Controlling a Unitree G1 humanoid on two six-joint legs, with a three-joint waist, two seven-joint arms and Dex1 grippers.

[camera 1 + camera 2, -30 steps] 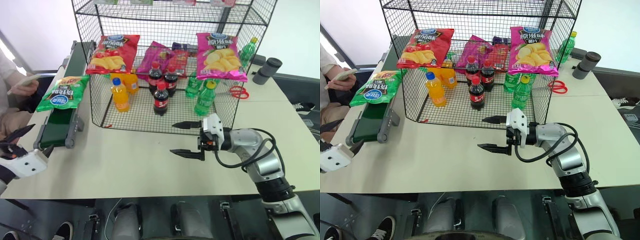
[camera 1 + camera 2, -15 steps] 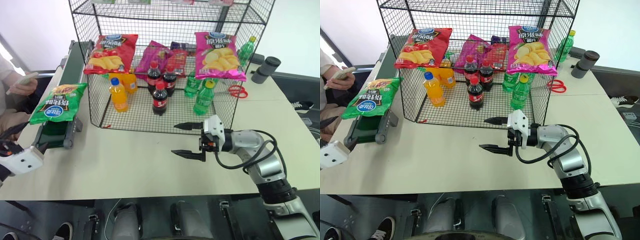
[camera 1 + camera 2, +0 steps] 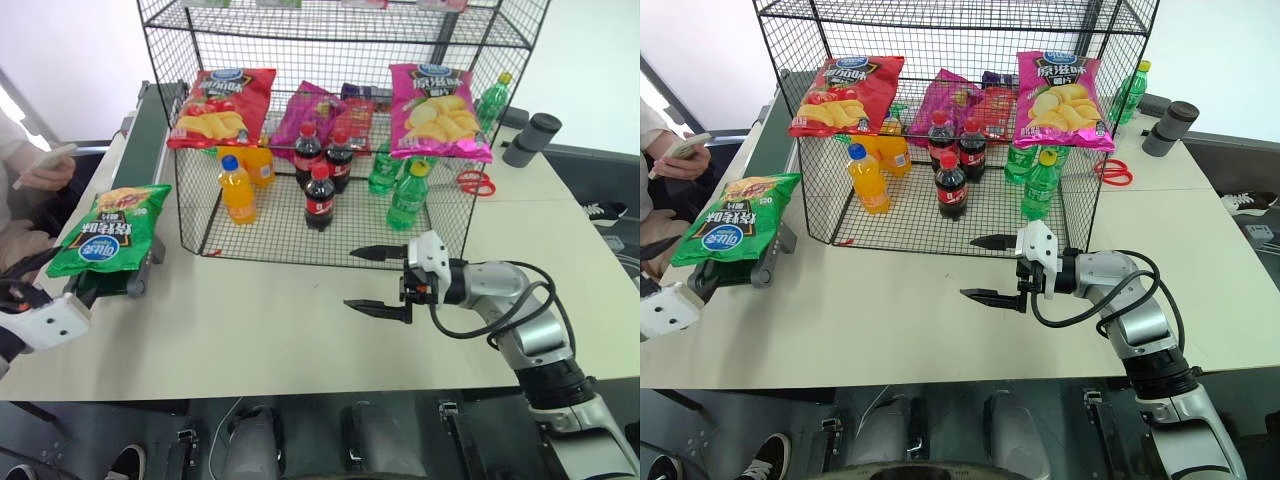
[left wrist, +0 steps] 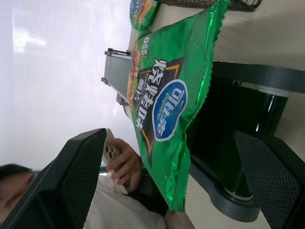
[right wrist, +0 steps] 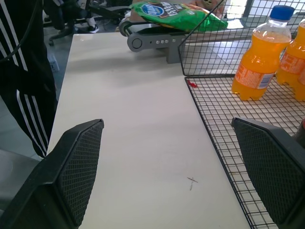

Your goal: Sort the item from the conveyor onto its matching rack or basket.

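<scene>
The green crisp bag [image 3: 105, 228] lies at the near end of the conveyor [image 3: 150, 120], a dark green belt running along the table's left side. It overhangs the belt's left side. My left gripper [image 3: 55, 282] stands open just short of the bag, and in the left wrist view the bag [image 4: 167, 100] shows ahead between the two fingers [image 4: 76, 176]. My right gripper [image 3: 350, 278] hangs open over the table, pointing left in front of the black wire rack [image 3: 200, 215], with nothing between its fingers.
The rack holds a red bag [image 3: 222, 105], a pink bag [image 3: 438, 112], purple packets, and orange, cola and green bottles. Red scissors [image 3: 478, 183] and a dark cylinder [image 3: 530, 140] lie at the back right. A person with a phone [image 3: 40, 165] sits to the left of the conveyor.
The green bag has ridden down the belt toward its near end, closer to my left gripper. Both arms have kept still and both grippers stay open.
</scene>
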